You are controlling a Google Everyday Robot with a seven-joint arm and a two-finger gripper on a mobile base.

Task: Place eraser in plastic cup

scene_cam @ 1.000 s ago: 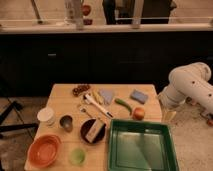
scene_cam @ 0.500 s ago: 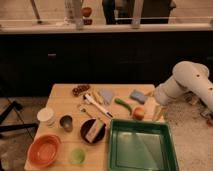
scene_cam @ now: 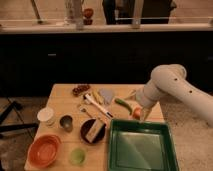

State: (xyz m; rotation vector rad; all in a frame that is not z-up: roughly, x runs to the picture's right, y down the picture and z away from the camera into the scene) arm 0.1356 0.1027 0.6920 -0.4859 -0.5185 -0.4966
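Eraser (scene_cam: 93,131): rectangular block with a pale cream face and a dark edge, lying in a dark round dish (scene_cam: 85,136) near the middle of the surface (scene_cam: 60,97). Not yet grasped or lifted.

Plastic cup (scene_cam: 77,156): small, short, translucent light green, upright at the front edge of the surface. It sits just beside the orange bowl (scene_cam: 44,150) and near the dish. Nothing can be made out inside it.

Gripper (scene_cam: 142,114): at the end of the smooth white arm (scene_cam: 167,85), well above the right side of the surface, beside a small orange-red round item (scene_cam: 135,113) and above the far rim of the green tray (scene_cam: 140,126). It is well apart from the eraser. It is open.

Progress, as judged: nothing done. Reaching the eraser, grasping it, carrying it and dropping it into the cup are all left.

Handling note: the block looks rigid and flat-sided, and long against the cup's small mouth, so it would likely have to go in end-first.
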